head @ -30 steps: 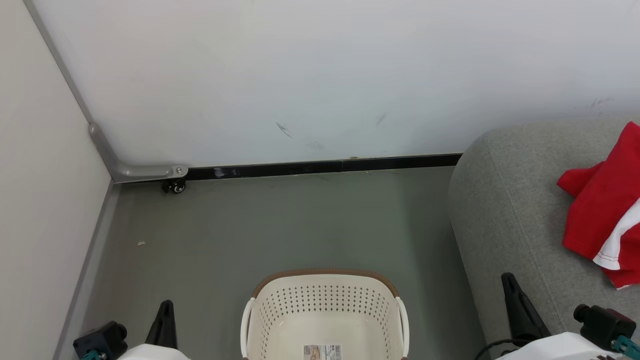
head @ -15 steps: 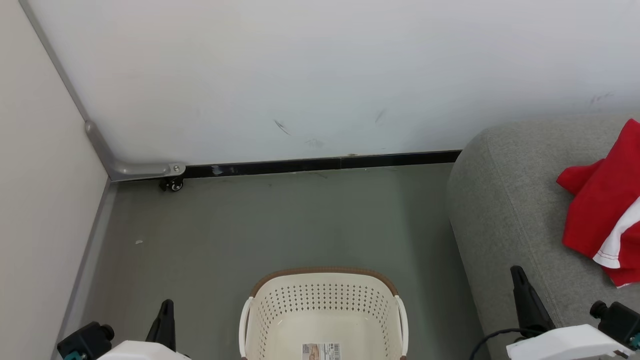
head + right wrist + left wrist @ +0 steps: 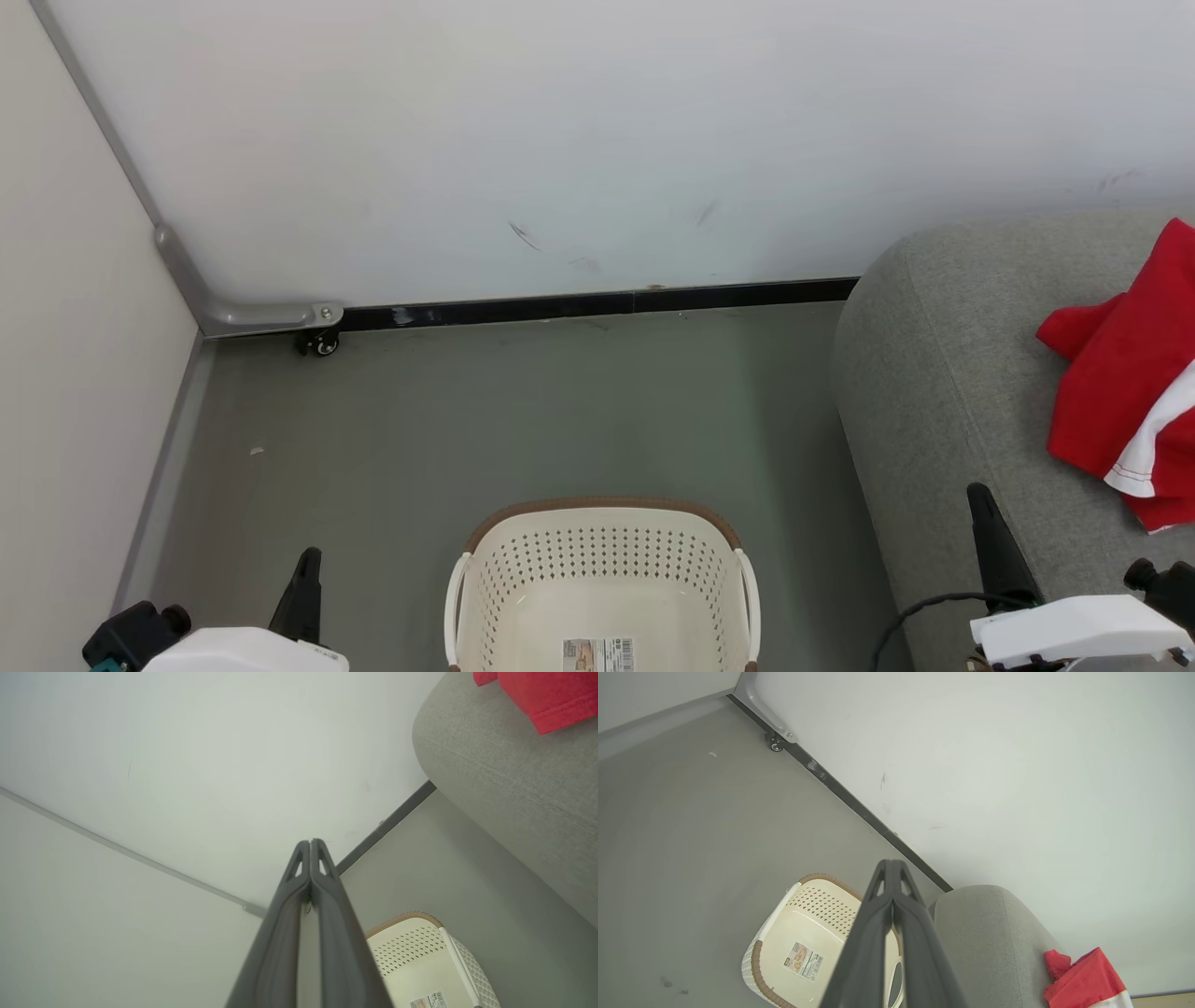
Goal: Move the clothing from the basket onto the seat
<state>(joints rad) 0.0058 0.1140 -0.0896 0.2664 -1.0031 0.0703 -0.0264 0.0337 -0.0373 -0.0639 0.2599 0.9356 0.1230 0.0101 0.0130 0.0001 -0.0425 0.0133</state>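
Note:
The cream basket (image 3: 602, 541) with its brown rim stands on the floor at the bottom centre, holding nothing but a barcode sticker (image 3: 599, 653); it also shows as the basket (image 3: 822, 905) and the basket (image 3: 411, 945). Red clothing (image 3: 1125, 392) with a white panel lies on the grey seat (image 3: 943, 392) at the right, also seen as clothing (image 3: 1083, 982) and clothing (image 3: 546, 695). My left gripper (image 3: 309, 557) is shut and empty, low on the left of the basket. My right gripper (image 3: 977, 490) is shut and empty over the seat's front edge.
A white wall with a black baseboard (image 3: 597, 306) runs behind the grey floor (image 3: 523, 411). A beige panel stands along the left, with a metal bracket and a small caster (image 3: 322, 343) at the corner.
The head view has shifted slightly. My right gripper has moved a little up and to the right over the seat. My left arm has shifted slightly higher in view.

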